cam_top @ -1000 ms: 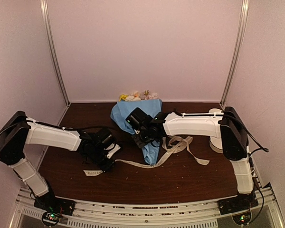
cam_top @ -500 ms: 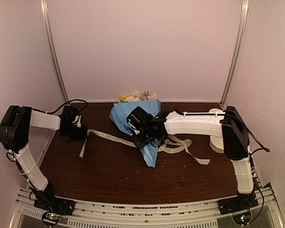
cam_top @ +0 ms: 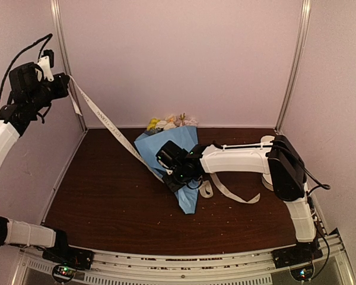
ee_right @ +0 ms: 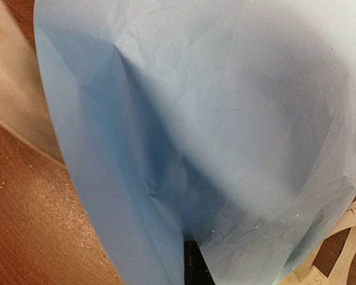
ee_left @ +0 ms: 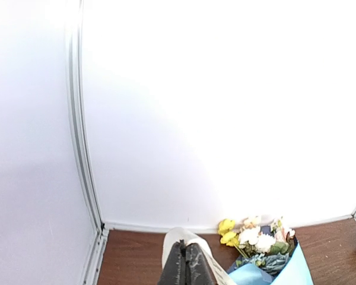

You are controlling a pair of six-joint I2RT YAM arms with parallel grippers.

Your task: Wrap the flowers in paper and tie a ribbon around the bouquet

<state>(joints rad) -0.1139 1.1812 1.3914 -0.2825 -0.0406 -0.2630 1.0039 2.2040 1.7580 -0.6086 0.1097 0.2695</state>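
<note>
The left gripper [cam_top: 60, 83], clenched on the ribbon [cam_top: 107, 122], has risen high to the left of the bouquet [cam_top: 160, 142], pulling the ribbon taut; the right gripper [cam_top: 179, 173], clenched, presses the bouquet's neck to the tabletop [cam_top: 107, 202]. The tie seems to be tightening.

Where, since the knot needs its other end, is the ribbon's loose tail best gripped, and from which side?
Probably near the free end of the ribbon, from straight above, pinching across its width: that tail lies flat on the table, clear of the bouquet.
</note>
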